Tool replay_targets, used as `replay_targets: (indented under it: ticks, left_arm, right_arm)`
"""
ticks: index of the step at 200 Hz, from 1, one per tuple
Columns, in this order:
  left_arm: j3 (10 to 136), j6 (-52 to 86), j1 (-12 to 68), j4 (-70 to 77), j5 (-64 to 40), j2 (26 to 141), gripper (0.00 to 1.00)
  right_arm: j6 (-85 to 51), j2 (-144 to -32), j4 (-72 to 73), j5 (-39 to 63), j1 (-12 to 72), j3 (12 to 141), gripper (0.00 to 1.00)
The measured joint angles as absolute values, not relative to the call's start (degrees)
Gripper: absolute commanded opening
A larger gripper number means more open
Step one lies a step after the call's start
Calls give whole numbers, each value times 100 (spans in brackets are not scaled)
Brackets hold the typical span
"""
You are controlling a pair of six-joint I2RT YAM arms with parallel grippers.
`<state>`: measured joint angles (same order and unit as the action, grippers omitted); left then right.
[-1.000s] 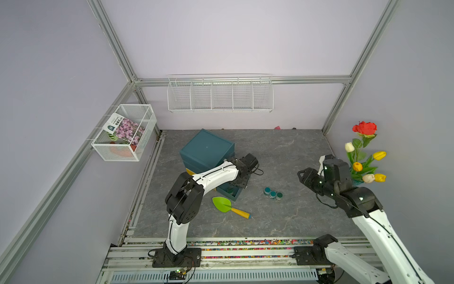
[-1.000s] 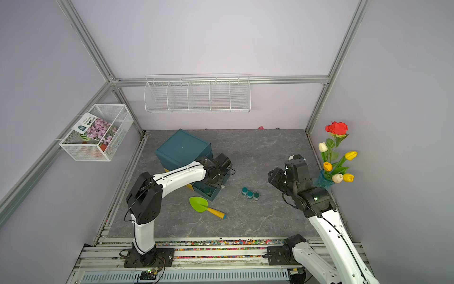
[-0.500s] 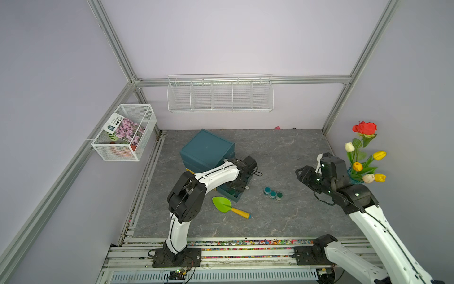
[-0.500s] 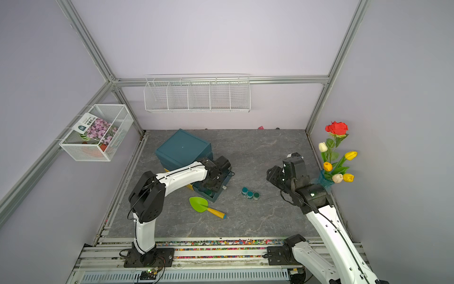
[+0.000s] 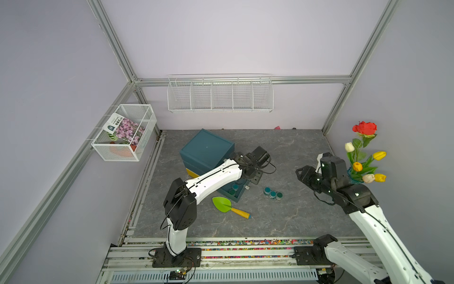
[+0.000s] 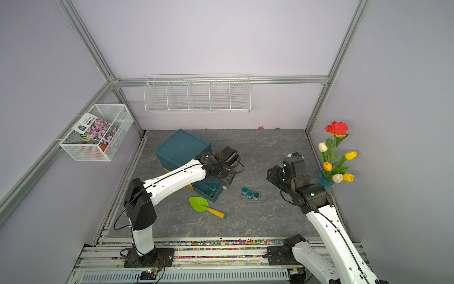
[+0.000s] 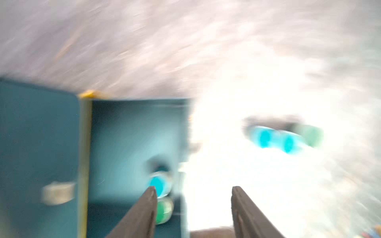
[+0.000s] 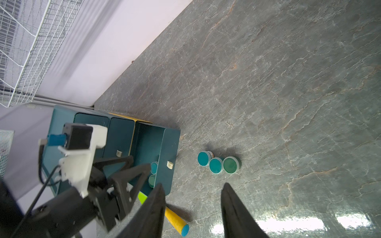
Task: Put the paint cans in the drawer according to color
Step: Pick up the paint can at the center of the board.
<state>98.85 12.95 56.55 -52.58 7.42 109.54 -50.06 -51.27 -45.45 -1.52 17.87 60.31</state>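
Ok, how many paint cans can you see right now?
5. On the table, a tight row: blue can, second blue can, green can. In the open drawer: another blue can and another green can. The left arm could hide more there.

We note a green trowel (image 5: 224,205) (yellow handle, blue tip) lying on the grey table (image 5: 282,221). A wire rack (image 5: 220,97) hangs on the back wall, a wire basket (image 5: 118,153) with a seed packet (image 5: 124,126) on the left, a bouquet (image 5: 363,152) at the right.
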Motion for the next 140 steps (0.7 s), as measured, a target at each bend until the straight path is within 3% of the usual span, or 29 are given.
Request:
replay_targets:
  ticks: [40, 140]
  left_arm:
    - [9911, 729, 6014, -5098, -8, 11587, 67]
    - [9990, -158, 5986, -5061, 1, 12339, 69]
  right_arm:
    - [-5004, -5096, -4569, -176, 1752, 6058, 47]
    - [-4960, -4936, -4716, -185, 1601, 6062, 47]
